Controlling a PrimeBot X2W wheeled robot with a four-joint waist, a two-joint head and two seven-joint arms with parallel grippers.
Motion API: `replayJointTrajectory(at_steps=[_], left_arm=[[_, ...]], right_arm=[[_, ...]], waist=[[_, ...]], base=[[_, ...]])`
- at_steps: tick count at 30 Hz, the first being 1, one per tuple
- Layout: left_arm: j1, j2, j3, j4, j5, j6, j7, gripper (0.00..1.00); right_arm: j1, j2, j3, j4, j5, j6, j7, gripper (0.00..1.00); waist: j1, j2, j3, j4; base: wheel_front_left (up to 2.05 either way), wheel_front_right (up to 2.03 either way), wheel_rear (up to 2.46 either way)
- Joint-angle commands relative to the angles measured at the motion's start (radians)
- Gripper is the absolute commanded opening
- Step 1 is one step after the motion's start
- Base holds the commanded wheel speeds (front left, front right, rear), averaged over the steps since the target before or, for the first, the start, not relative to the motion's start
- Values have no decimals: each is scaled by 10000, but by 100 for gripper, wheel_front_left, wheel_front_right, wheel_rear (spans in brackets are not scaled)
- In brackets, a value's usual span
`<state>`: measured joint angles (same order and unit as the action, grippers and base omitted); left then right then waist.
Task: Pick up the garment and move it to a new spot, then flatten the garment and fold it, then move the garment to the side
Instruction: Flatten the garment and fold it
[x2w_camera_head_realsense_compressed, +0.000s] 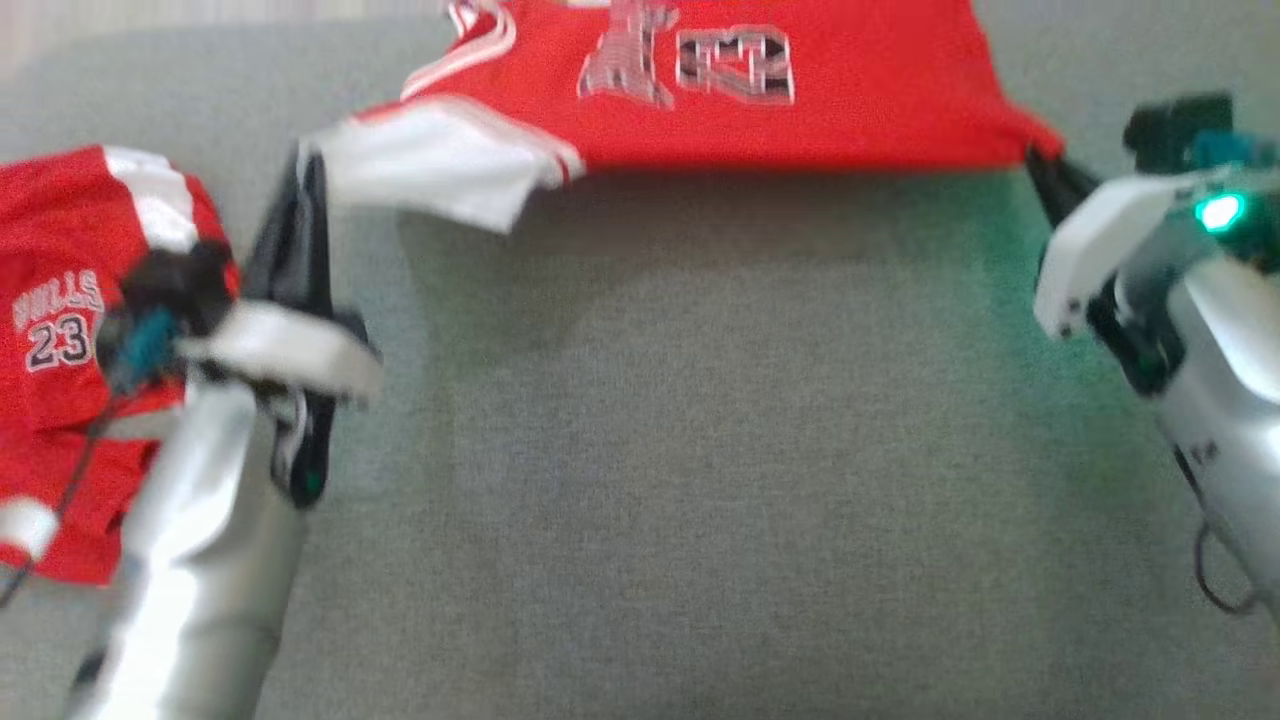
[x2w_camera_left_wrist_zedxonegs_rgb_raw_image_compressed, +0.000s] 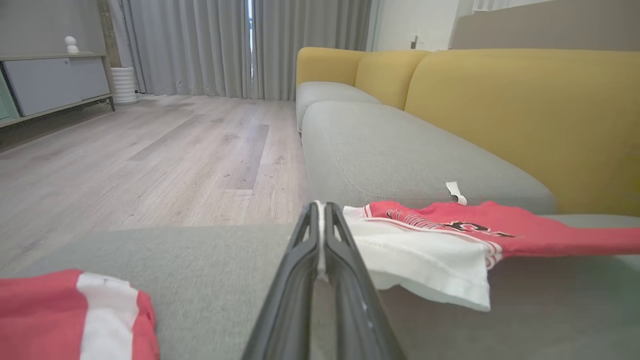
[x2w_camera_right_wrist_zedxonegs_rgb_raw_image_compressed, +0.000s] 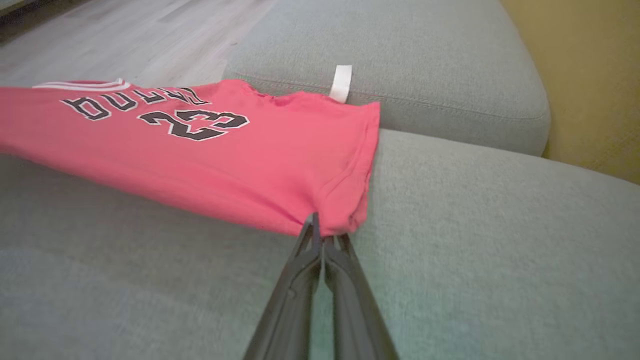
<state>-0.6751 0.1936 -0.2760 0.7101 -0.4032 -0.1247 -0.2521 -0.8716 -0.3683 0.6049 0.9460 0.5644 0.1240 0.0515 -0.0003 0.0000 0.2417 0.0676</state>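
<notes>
Garment: your red number-23 jersey (x2w_camera_head_realsense_compressed: 860, 110) is stretched between both grippers, near edge lifted off the seat.
Left: your left gripper (x2w_camera_left_wrist_zedxonegs_rgb_raw_image_compressed: 320, 220) is pinched tight on the jersey's white edge.
Right: your right gripper (x2w_camera_right_wrist_zedxonegs_rgb_raw_image_compressed: 322, 235) is clamped on the red hem corner.
Under it: grey sofa cushion (x2w_camera_head_realsense_compressed: 700, 450).
Your left: second red garment (x2w_camera_head_realsense_compressed: 60, 300) lying on the cushion.

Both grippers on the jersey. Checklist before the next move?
1. Left gripper shut on jersey white sleeve edge: ok.
2. Right gripper shut on red hem corner: ok.
3. Jersey stretched between grips: ok, though the white flap droops.
4. Grey cushion in front bare: ok.
5. Second red garment clear of left arm: not ok, arm hangs right over it.
6. Far jersey edge flat: cannot tell.
</notes>
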Motion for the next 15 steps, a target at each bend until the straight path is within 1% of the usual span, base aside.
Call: replayJointTrajectory(at_steps=[1, 5, 9, 15], left_arm=[[-12, 571, 210, -532, 14, -45, -92, 0], [1165, 995, -86, -1544, -98, -52, 180, 0], [2334, 1456, -330, -2744, -125, -47, 641, 0], [4105, 2003, -387, -4725, -269, 248, 1463, 0]], right_arm=[[215, -356, 240, -444, 304, 67, 120, 0], [1013, -1106, 1058, -1406, 1187, 67, 660, 0], [1748, -1754, 1562, -2221, 1942, 67, 983, 0], [2786, -2497, 1993, -3235, 2767, 67, 1403, 0]], waist=[[3, 0, -448, -5], [3, 0, -915, -6], [3, 0, -1379, 25], [3, 0, -2073, 38]], base=[[0, 0, 0], [0, 0, 0], [0, 0, 0], [0, 0, 0]])
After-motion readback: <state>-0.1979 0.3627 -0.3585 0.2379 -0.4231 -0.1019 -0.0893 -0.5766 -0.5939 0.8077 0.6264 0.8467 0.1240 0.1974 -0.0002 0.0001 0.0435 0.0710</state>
